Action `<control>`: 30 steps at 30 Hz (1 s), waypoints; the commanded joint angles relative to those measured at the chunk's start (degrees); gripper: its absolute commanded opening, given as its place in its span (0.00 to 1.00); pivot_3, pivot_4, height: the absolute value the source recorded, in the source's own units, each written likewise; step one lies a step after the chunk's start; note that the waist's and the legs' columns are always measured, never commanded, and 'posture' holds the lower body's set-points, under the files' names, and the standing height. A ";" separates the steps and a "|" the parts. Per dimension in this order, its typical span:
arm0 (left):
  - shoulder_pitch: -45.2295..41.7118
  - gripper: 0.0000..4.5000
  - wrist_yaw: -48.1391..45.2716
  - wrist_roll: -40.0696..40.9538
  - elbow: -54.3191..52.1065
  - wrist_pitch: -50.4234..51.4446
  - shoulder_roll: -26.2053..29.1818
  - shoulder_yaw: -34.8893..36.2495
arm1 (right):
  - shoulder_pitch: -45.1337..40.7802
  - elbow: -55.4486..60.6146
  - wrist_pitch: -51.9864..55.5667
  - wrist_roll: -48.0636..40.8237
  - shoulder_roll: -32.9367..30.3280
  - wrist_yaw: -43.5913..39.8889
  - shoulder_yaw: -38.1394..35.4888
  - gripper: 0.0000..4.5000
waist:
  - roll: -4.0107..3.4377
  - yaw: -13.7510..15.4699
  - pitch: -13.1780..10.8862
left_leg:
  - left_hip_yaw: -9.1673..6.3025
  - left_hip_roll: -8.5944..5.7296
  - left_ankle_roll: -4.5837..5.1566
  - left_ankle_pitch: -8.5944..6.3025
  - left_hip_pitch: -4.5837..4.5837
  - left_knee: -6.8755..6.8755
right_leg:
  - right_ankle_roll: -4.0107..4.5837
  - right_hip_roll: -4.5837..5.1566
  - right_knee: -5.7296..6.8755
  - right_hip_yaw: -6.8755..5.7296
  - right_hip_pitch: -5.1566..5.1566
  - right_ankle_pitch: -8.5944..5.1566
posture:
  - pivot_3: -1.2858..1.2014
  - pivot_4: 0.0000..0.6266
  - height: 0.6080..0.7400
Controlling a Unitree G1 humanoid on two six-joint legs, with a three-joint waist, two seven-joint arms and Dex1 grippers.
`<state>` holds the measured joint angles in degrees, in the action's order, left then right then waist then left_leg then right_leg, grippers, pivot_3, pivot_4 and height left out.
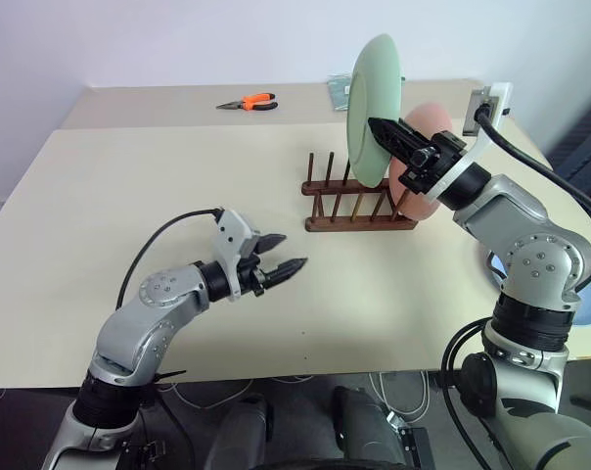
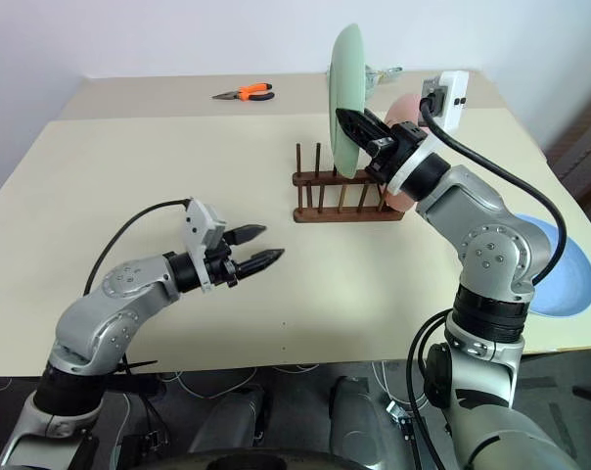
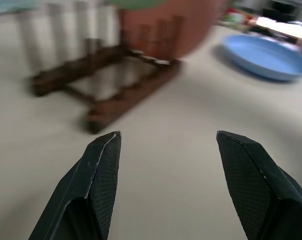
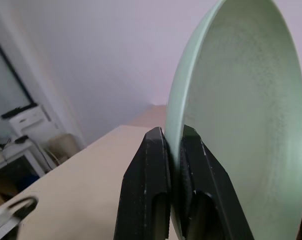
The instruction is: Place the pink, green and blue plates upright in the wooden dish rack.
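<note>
My right gripper [image 1: 376, 126] is shut on the rim of the pale green plate [image 1: 372, 93] and holds it upright over the wooden dish rack [image 1: 357, 211]. The plate's lower edge is about level with the peg tops. In the right wrist view the two fingers [image 4: 150, 165] pinch the green plate [image 4: 241, 110]. The pink plate [image 1: 431, 119] stands upright at the rack's right end, partly behind my right arm. At the table's right edge the blue plate [image 2: 562, 262] lies flat. My left gripper [image 1: 283, 254] hangs open and empty over the table, left of the rack.
Orange-handled pliers [image 1: 249, 101] lie at the back of the table. A white camera mount [image 1: 489, 102] with a black cable sits on my right arm's wrist. The left wrist view shows the rack [image 3: 106, 87], pink plate [image 3: 166, 25] and blue plate [image 3: 263, 55] ahead.
</note>
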<state>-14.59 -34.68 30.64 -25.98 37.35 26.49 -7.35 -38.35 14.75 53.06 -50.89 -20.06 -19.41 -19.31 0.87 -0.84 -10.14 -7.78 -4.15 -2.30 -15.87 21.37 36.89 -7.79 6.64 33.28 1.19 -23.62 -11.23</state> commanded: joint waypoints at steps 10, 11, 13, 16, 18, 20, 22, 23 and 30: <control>0.01 0.70 0.44 -0.42 -2.25 -0.13 -0.30 0.02 | -4.68 -9.03 -0.08 -0.61 -3.49 1.26 -0.78 0.16 | -0.02 0.08 0.00 | 0.04 -0.01 0.01 0.00 0.01 0.03 | -0.03 0.00 -0.01 0.01 0.02 0.01 | 0.52 0.24 1.00; 0.00 0.70 0.51 -0.55 -2.32 -0.15 -0.31 -0.10 | -4.67 -8.62 -2.50 2.01 -4.64 -0.35 1.00 0.24 | -0.03 0.11 -0.01 | 0.04 -0.01 0.01 0.00 0.01 0.03 | -0.03 0.00 -0.01 0.01 0.02 0.01 | 0.52 0.24 1.00; 0.00 0.70 0.64 -0.73 -2.47 -0.11 -0.34 -0.34 | -4.22 -6.77 -9.14 8.56 -7.25 -3.23 4.82 0.46 | -0.05 0.08 -0.02 | 0.04 -0.01 0.01 0.00 0.01 0.04 | -0.04 0.00 -0.02 0.00 0.03 0.01 | 0.52 0.24 1.00; -0.22 0.70 0.69 -0.90 -2.61 0.12 -0.47 -0.86 | -3.88 -4.66 -17.58 15.43 -11.66 -7.32 7.20 0.56 | -0.10 0.07 -0.04 | 0.07 -0.01 0.01 0.00 0.01 0.04 | -0.12 0.00 -0.03 0.00 0.02 0.03 | 0.52 0.24 1.00; -0.40 0.70 0.37 -1.25 -2.65 0.18 -0.32 -1.62 | -3.49 -3.53 -20.88 17.41 -15.08 -9.61 6.08 0.56 | -0.11 0.17 -0.06 | 0.07 -0.02 0.01 0.00 0.03 0.04 | -0.21 0.01 -0.04 0.00 0.03 0.07 | 0.52 0.24 1.00; -0.77 0.70 -0.08 -2.18 -2.22 -0.11 -0.18 -2.87 | -2.57 -3.24 -20.63 15.51 -18.44 -10.79 1.23 0.56 | -0.10 0.31 -0.06 | 0.06 -0.02 0.02 -0.01 0.03 0.06 | -0.23 0.01 -0.07 0.00 0.07 0.06 | 0.52 0.24 1.00; -1.27 0.70 -0.73 -2.89 -1.56 -0.49 -0.22 -3.95 | 0.62 -4.10 -19.04 12.86 -22.22 -12.71 -5.06 0.62 | -0.05 0.72 -0.06 | 0.03 -0.03 0.03 -0.01 0.03 0.08 | -0.21 0.02 -0.12 -0.01 0.15 0.05 | 0.52 0.24 1.00; -1.57 0.70 -1.07 -2.97 -1.19 -0.58 -0.39 -4.28 | 3.12 -4.69 -18.55 12.68 -24.20 -13.73 -7.74 0.68 | -0.01 1.25 -0.05 | 0.00 -0.03 0.04 -0.02 0.04 0.09 | -0.12 0.02 -0.16 -0.02 0.18 -0.01 | 0.52 0.24 1.00; -4.63 0.70 -4.28 -4.57 2.35 -1.83 -0.99 -6.72 | 33.33 -0.99 -18.93 22.03 -30.38 -17.61 -13.10 0.98 | -0.14 1.60 0.02 | 0.11 0.00 0.12 -0.06 0.00 0.12 | -0.06 0.05 -0.17 0.00 0.21 -0.06 | 0.52 0.24 1.00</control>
<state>-18.22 -37.84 26.62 -23.30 36.89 25.64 -13.51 -7.79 9.86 34.58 -30.95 -49.40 -35.56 -32.40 0.73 0.75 -10.12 -7.63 -4.16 -2.18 -15.93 21.38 37.00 -7.85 6.69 33.13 1.20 -23.42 -11.29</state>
